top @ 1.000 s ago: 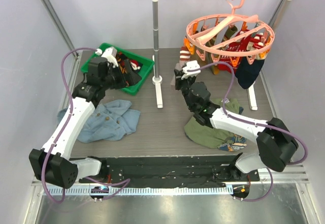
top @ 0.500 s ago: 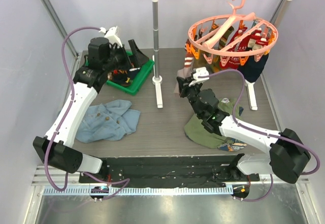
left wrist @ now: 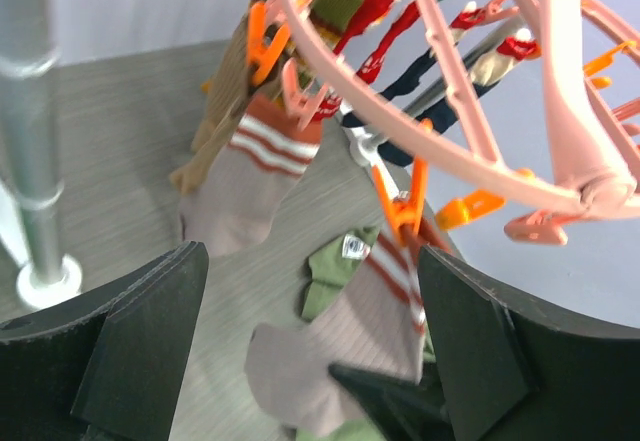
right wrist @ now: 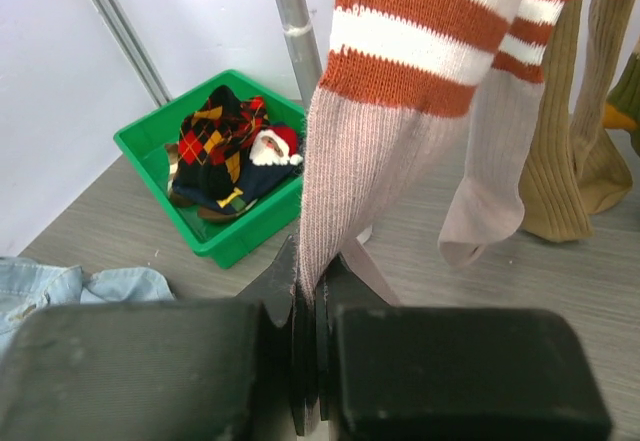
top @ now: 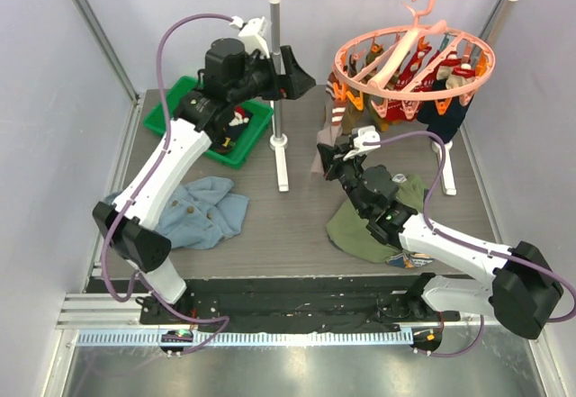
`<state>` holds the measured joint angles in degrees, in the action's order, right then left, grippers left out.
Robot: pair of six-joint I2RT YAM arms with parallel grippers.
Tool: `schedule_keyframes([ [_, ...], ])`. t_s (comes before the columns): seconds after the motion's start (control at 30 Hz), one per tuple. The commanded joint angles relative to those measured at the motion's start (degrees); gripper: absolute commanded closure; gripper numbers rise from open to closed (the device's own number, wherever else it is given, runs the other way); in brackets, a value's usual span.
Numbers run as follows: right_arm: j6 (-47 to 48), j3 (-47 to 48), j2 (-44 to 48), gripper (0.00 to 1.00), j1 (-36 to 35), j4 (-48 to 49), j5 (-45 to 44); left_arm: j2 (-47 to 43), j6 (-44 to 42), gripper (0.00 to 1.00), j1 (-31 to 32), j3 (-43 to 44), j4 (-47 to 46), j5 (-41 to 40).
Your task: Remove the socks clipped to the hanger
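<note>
The salmon-pink round hanger (top: 409, 59) hangs from the rail by its hook, its pegs holding several socks (top: 441, 100). My right gripper (top: 331, 158) is below the hanger's left rim, shut on the heel of a beige ribbed sock (right wrist: 390, 131) with orange and white stripes. That sock is still pegged above and stretched taut. Its twin (right wrist: 490, 181) hangs beside it. My left gripper (top: 292, 73) is raised by the rail post, open and empty, facing the hanger (left wrist: 420, 131). Between its fingers (left wrist: 140, 341) I see the striped socks (left wrist: 255, 176) and an orange peg (left wrist: 405, 206).
A green bin (top: 171, 113) at the back left holds several socks. The grey rail post (top: 276, 55) stands just beside my left gripper. A blue denim garment (top: 202, 212) lies at the left. An olive garment (top: 360, 230) lies under my right arm.
My left arm has lifted out of the green bin and swung right to the hanger. My right gripper has pulled the striped sock slightly down and nearer.
</note>
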<state>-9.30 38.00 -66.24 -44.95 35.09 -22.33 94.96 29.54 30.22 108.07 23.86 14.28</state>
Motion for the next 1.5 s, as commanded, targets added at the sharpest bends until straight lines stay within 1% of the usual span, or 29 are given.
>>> schedule_keyframes([
  [0.0,-1.25,-1.17,2.16,0.99,-0.31,2.26,0.44,3.03,-0.45,0.11,2.91,5.65,-4.16,-2.41],
  [0.23,-1.77,-1.70,2.96,0.99,-0.31,2.53,0.62,6.29,-0.18,0.13,6.34,5.83,-10.05,-3.12],
  [0.37,-2.04,-1.79,3.31,0.99,-0.40,2.53,0.62,8.05,-1.32,0.17,8.28,6.45,-11.11,-3.47],
  [0.5,-1.95,-1.88,3.75,0.99,-0.31,2.53,0.44,9.36,-2.47,0.18,9.95,7.15,-11.64,-4.70],
  [0.7,-2.04,-2.05,3.92,0.99,-0.32,2.53,0.53,11.30,-2.73,0.23,10.12,8.91,-11.29,-6.72],
  [0.93,-2.56,-2.14,3.92,0.99,-0.40,2.44,0.71,12.62,-3.44,0.34,10.21,10.05,-10.94,-8.31],
  [1.2,-2.57,-2.05,3.57,0.99,-0.31,2.44,0.71,14.11,-3.88,0.36,10.21,11.19,-10.67,-7.87],
  [1.3,-2.74,-2.05,3.40,0.99,-0.40,2.44,0.79,14.38,-4.23,0.50,10.21,11.81,-10.67,-7.43],
  [1.33,-2.74,-2.05,3.40,0.99,-0.32,2.35,0.79,14.29,-4.31,0.61,10.21,11.99,-10.59,-7.43],
  [1.4,-2.83,-2.14,3.40,0.99,-0.40,2.35,0.62,14.55,-4.40,0.72,10.21,12.77,-9.89,-7.51],
  [1.43,-3.00,-2.23,3.40,0.99,-0.32,2.09,0.44,14.73,-4.40,0.83,10.21,13.04,-9.62,-7.43],
  [1.47,-3.09,-2.31,3.66,0.99,-0.40,1.91,0.01,14.90,-4.40,0.89,10.21,13.91,-9.27,-7.60],
])
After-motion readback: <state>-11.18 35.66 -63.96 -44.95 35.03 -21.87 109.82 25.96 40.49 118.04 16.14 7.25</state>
